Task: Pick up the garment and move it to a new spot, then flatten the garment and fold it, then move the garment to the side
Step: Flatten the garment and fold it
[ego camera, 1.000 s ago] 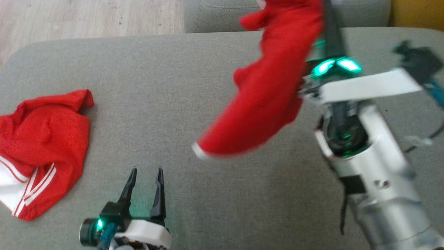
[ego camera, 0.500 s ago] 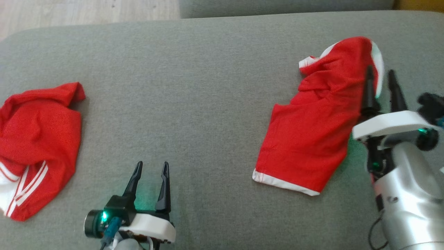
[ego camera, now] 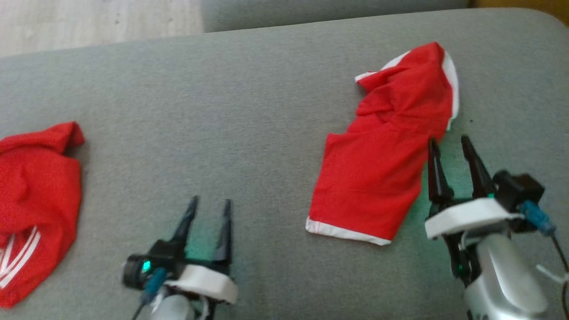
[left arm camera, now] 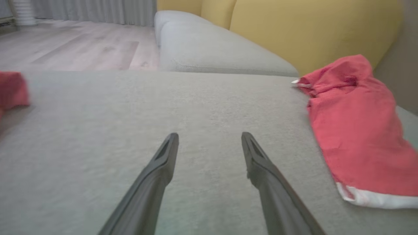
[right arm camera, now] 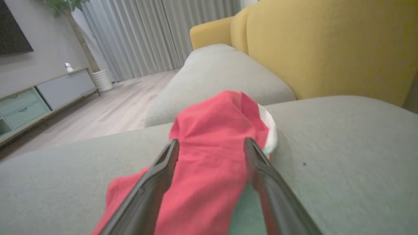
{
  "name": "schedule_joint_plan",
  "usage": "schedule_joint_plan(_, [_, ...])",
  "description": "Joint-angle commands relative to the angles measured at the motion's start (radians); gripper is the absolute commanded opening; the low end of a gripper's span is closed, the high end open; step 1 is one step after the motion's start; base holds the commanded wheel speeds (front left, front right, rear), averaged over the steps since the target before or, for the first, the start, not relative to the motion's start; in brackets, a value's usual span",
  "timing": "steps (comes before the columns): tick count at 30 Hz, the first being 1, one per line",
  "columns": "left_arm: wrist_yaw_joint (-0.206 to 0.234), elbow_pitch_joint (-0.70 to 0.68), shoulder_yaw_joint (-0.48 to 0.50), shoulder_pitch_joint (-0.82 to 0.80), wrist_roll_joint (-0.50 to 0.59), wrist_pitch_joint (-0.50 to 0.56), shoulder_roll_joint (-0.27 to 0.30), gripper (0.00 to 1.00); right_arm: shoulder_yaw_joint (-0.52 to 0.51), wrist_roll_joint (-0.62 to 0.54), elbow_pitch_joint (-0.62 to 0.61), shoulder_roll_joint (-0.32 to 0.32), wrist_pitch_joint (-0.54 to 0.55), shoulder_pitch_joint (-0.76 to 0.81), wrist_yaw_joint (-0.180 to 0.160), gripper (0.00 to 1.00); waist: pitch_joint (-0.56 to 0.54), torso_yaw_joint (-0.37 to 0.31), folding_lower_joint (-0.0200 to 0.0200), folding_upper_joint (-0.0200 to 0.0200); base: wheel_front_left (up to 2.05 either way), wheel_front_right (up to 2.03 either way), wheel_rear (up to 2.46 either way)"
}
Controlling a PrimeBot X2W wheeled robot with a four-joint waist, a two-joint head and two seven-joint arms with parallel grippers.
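The garment (ego camera: 382,169), red shorts with white trim, lies crumpled lengthwise on the right of the grey cushion (ego camera: 249,111). My right gripper (ego camera: 448,140) stands open just beside its near right edge, holding nothing. In the right wrist view the garment (right arm camera: 215,114) lies just beyond the open right gripper (right arm camera: 210,142), seen between the spread fingers. My left gripper (ego camera: 211,201) is open and empty over bare cushion at the lower middle left. The left wrist view has the left gripper (left arm camera: 209,135) open above bare cushion, with the garment (left arm camera: 356,130) off to its right.
A second red garment with white stripes (ego camera: 35,204) lies at the cushion's left edge, its corner (left arm camera: 11,89) visible in the left wrist view. Another grey seat (left arm camera: 209,49) and a yellow backrest (left arm camera: 310,29) lie beyond. Wooden floor (ego camera: 89,22) shows at the far left.
The right gripper, raised and shut on the garment a second ago, has opened; the garment now lies on the cushion and the gripper has drawn back toward me. The head camera has shifted.
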Motion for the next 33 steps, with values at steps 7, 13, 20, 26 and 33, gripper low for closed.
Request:
schedule_joint_plan(7, [-0.064, 0.068, -0.221, -0.144, -0.089, -0.005, 0.002, 1.0, 0.022, -0.007, -0.04, 0.014, -0.004, 0.033, -0.001, 1.0, 0.033, -0.119, 0.0, 0.0, 0.0, 0.0, 0.0])
schedule_joint_plan(13, [-0.069, 0.172, -0.317, -0.182, -0.129, -0.005, 0.002, 1.0, 0.028, 0.0, -0.048, 0.016, -0.004, 0.019, -0.001, 1.0, 0.056, -0.193, 0.0, 0.0, 0.0, 0.0, 0.0])
schedule_joint_plan(20, [-0.047, 0.323, -0.368, -0.222, -0.162, -0.005, 0.002, 1.0, 0.03, 0.015, -0.055, 0.017, -0.004, 0.011, -0.001, 1.0, 0.072, -0.234, 0.0, 0.0, 0.0, 0.0, 0.0])
schedule_joint_plan(26, [-0.06, 0.362, -0.411, -0.245, -0.192, -0.005, 0.002, 0.0, 0.026, 0.047, -0.047, 0.017, -0.004, 0.016, -0.001, 1.0, 0.069, -0.225, 0.0, 0.0, 0.0, 0.0, 0.0])
schedule_joint_plan(33, [-0.029, 0.234, -0.369, -0.277, -0.174, -0.005, 0.002, 0.0, 0.028, 0.082, -0.033, 0.017, -0.004, 0.023, -0.001, 1.0, 0.051, -0.188, 0.0, 0.0, 0.0, 0.0, 0.0])
